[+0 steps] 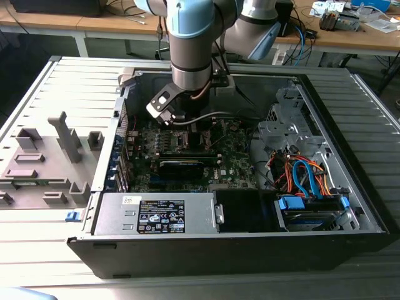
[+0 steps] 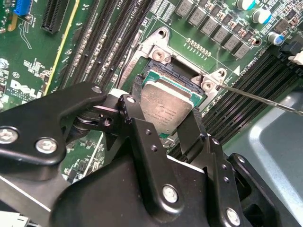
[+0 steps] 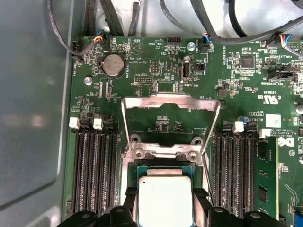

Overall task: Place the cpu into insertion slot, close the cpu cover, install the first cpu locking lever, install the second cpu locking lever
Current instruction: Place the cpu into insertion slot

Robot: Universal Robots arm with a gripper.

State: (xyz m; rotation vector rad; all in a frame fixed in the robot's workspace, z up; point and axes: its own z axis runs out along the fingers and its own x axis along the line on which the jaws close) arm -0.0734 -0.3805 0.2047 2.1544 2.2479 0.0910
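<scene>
In both wrist views the cpu [image 2: 165, 106] [image 3: 164, 201], a flat square chip with a silvery top, sits between my two black fingers [image 2: 136, 109] [image 3: 129, 204]. My gripper [image 2: 164, 113] [image 3: 164, 205] is shut on it. The chip hangs just over the insertion slot [image 2: 162, 71] [image 3: 165, 154], slightly tilted; whether it touches the slot I cannot tell. The cpu cover [image 3: 170, 100] stands swung open beyond the socket. A thin locking lever [image 2: 258, 98] sticks out sideways, unlatched. In the exterior view my gripper [image 1: 184, 128] is low over the green board inside the case.
Black memory slots [image 3: 92, 170] [image 3: 236, 165] flank the socket closely on both sides. A long black card [image 1: 181, 165], a power supply [image 1: 156, 215] and a drive bay with orange and blue cables [image 1: 306, 178] fill the case. Grey fixtures [image 1: 44, 162] lie at the exterior view's left.
</scene>
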